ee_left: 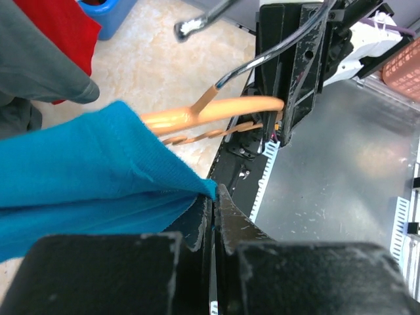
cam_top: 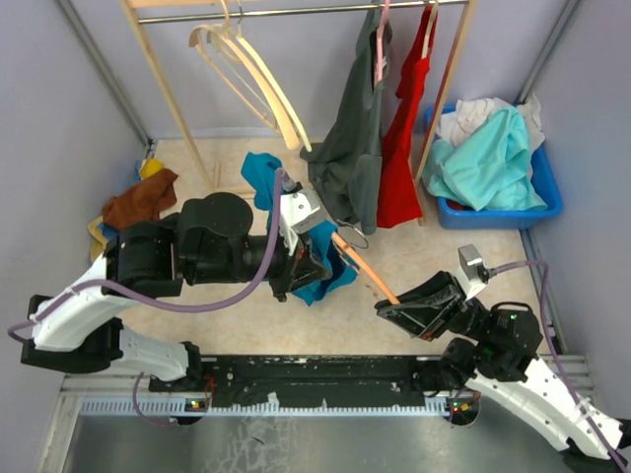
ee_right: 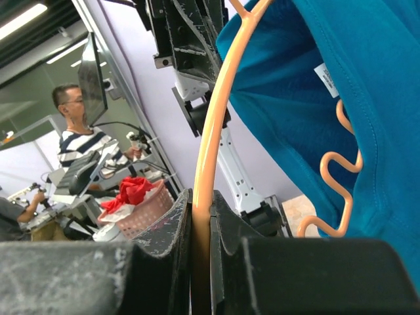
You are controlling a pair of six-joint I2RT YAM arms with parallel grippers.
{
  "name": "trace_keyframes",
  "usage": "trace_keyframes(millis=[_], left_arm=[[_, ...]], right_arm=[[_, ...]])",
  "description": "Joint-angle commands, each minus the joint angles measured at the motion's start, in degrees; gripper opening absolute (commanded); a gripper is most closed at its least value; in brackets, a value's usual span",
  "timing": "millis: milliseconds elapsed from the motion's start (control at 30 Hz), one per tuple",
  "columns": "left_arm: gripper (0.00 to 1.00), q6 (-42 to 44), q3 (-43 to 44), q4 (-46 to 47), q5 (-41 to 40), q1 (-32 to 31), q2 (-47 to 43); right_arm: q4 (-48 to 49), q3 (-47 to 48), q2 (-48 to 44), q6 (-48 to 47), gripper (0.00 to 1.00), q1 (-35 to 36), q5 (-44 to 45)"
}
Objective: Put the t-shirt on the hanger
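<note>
The left gripper has its fingers pressed together on a folded edge of the teal t-shirt. The cloth spreads away from the fingertips to their left, and one corner pokes out just past the tips. Beyond those fingertips, and a little above the cloth, the orange hanger runs across. Its silver hook curves up from its middle.

The right gripper pinches the hanger's upper arm between two nearly closed fingers, and the orange rod rises straight out from between them. To the right of those fingers the t-shirt drapes over the far part of the hanger, with its white label showing. The wavy bottom bar lies against the cloth's inner face.

From above, the hanger slants from the right fingertips up toward the left gripper. The t-shirt bunches around the left gripper's tips, part of it above them and part below. Both are held up off the table.

Just past the left fingertips a dark grey shirt and a red garment hang from the rail. Cream hangers hang further along the rail. A blue bin holding an aqua garment sits well beyond the right fingers. A brown cloth lies near the left arm's elbow.
</note>
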Motion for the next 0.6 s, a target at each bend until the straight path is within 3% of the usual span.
trace_keyframes(millis=[0, 100, 367, 567], left_arm=[[0.0, 1.57, 3.41, 0.59, 5.09, -0.43, 3.65], [0.0, 1.38, 6.95, 1.24, 6.85, -0.79, 7.19], [0.01, 0.99, 6.02, 7.37, 10.2, -2.19, 8.88], [0.11, -0.8, 4.35, 8.04, 4.67, -3.14, 7.16]], right_arm=[[13.66, -1.52, 0.97, 1.51, 0.0, -0.3, 2.75], [17.69, -2.83, 3.01, 2.79, 0.0, -0.23, 2.03], [26.24, -4.13, 8.17, 4.32, 0.0, -0.25, 0.37], [26.02, -2.22, 8.6, 4.62, 0.0, -0.28, -1.02]])
